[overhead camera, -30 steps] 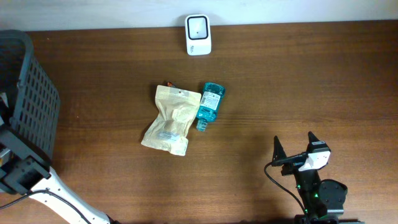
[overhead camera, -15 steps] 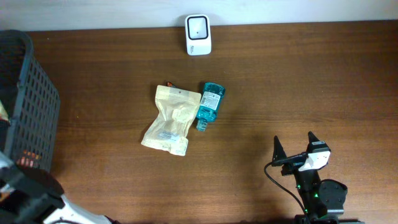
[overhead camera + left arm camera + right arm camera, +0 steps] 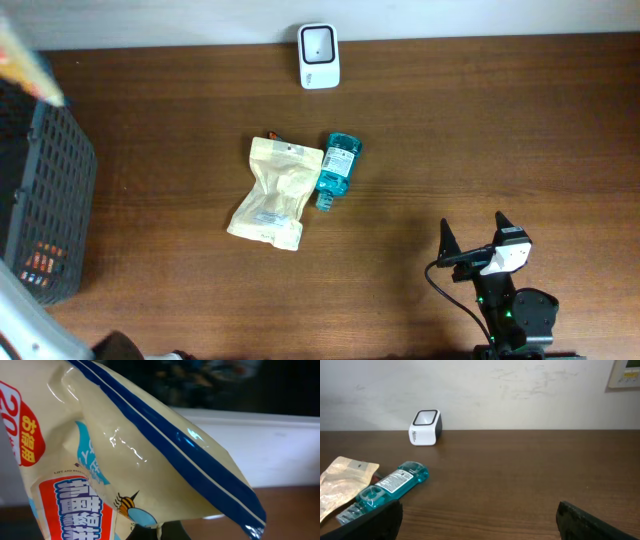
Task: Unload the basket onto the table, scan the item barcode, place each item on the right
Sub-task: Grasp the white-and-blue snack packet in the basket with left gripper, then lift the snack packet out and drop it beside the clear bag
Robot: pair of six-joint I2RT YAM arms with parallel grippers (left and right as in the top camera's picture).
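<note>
My left wrist camera is filled by a glossy cream snack bag with a blue stripe and red label [image 3: 150, 445]. Overhead it is only a pale blur [image 3: 28, 62] above the dark mesh basket [image 3: 55, 180], well apart from the white scanner [image 3: 318, 45]. The left gripper is clamped on the bag, its fingers hidden. My right gripper [image 3: 471, 225] gapes wide, holding nothing.
</note>
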